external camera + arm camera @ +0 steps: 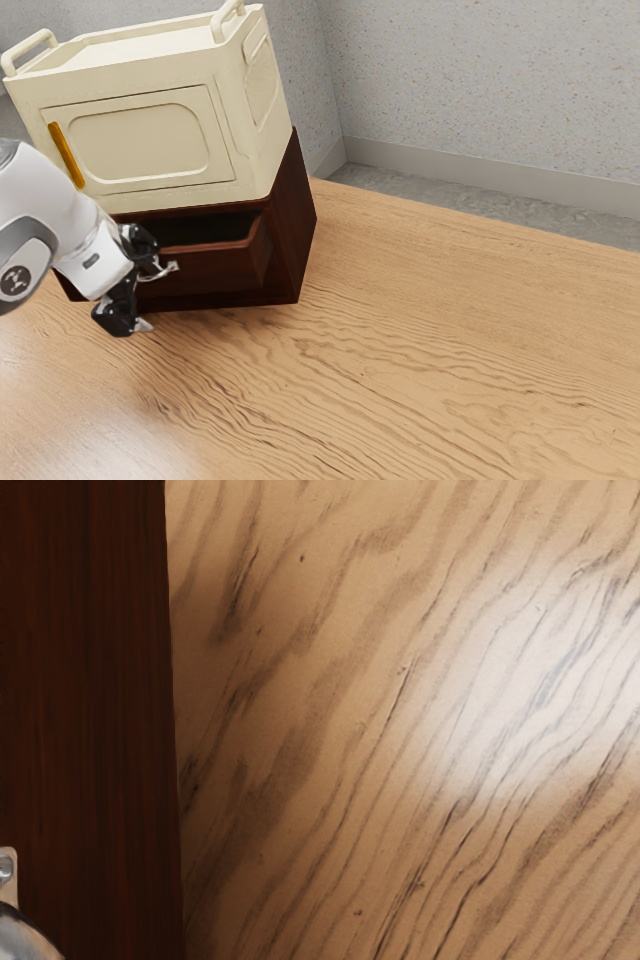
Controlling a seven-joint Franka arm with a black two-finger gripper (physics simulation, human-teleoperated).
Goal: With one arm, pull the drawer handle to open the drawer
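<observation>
**Spotting a dark reddish-brown wooden drawer partly open, folks**

Sitting around 9 o'clock in the exterior view, below a boxy cream cabinet. Got the black two-finger gripper off the drawer front's 8 o'clock, fingers spread apart. Also seeing part of a silvery metal handle in the wrist view.

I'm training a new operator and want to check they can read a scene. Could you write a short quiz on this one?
1. True or false: the drawer is pulled partly out.
2. What sits on top of the dark cabinet? (a) a bowl (b) a cream box (c) a lamp
3. Fill in, "apart" or "together": the gripper has its fingers ____.

Key: 1 true; 2 b; 3 apart.
</observation>
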